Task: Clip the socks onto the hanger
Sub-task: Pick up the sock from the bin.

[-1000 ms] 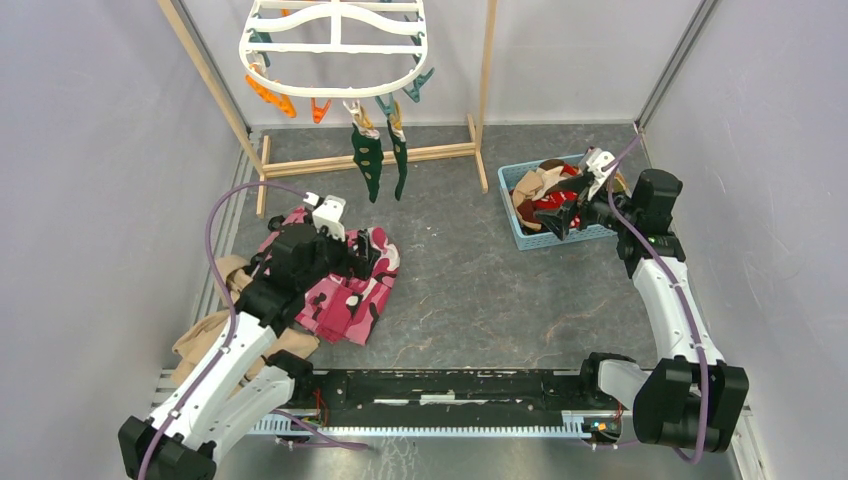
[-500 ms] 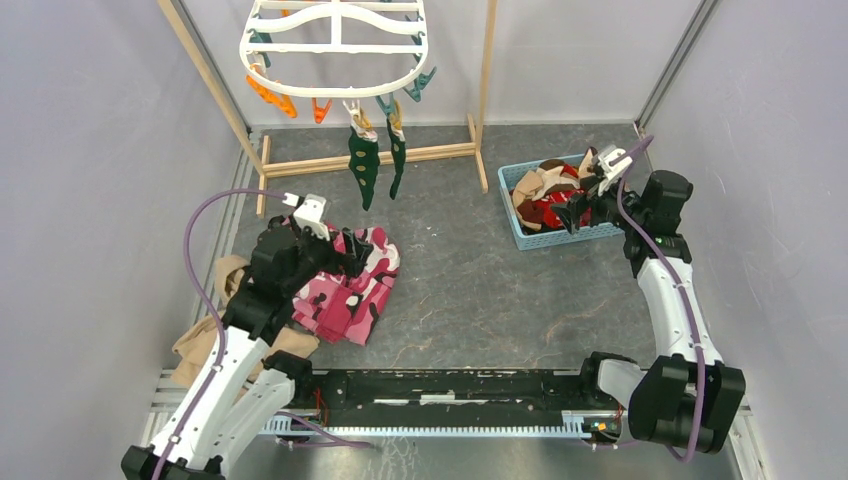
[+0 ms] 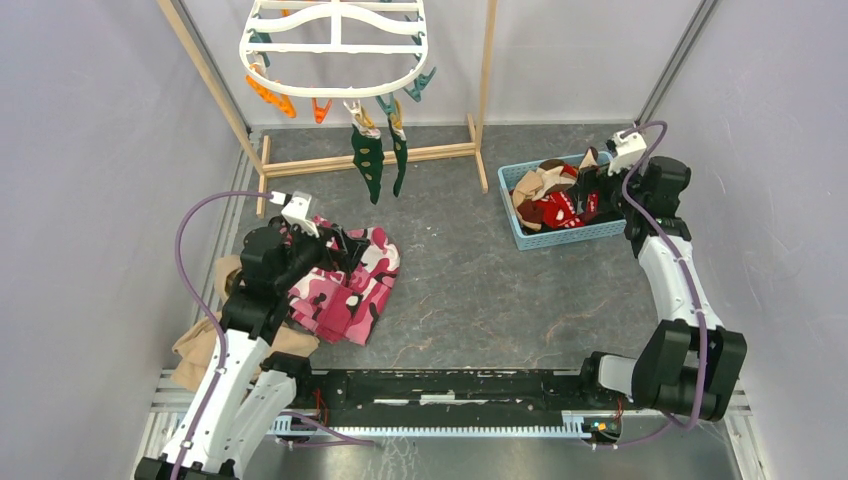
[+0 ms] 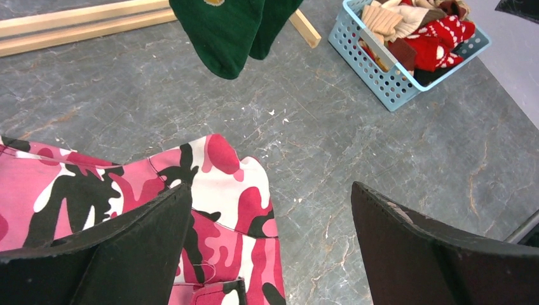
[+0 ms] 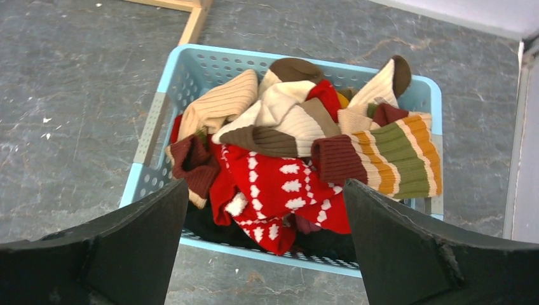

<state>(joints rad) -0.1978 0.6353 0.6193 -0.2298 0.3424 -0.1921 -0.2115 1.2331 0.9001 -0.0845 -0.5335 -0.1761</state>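
The grey worktop [image 3: 470,290] spreads out ahead of me. At its far end the white hanger [image 3: 335,47] hangs in a wooden stand [image 3: 487,70]. Two dark green socks [image 3: 367,165] are clipped side by side at the hanger's near rim and dangle above the worktop.

On my left lies the pink camouflage garment [image 3: 350,290], with a tan cloth [image 3: 200,345] bunched beside it, nearer my base. My left hand [image 3: 350,252] is over the garment's right edge, fingers spread wide and holding nothing.

On my right is the blue basket [image 5: 210,63], heaped with the other socks: a red sock with white pattern [image 5: 279,184], a cream ribbed sock [image 5: 219,105] and a striped sock [image 5: 400,149]. My right hand [image 5: 264,185] hovers over the basket's near side, spread wide and empty.
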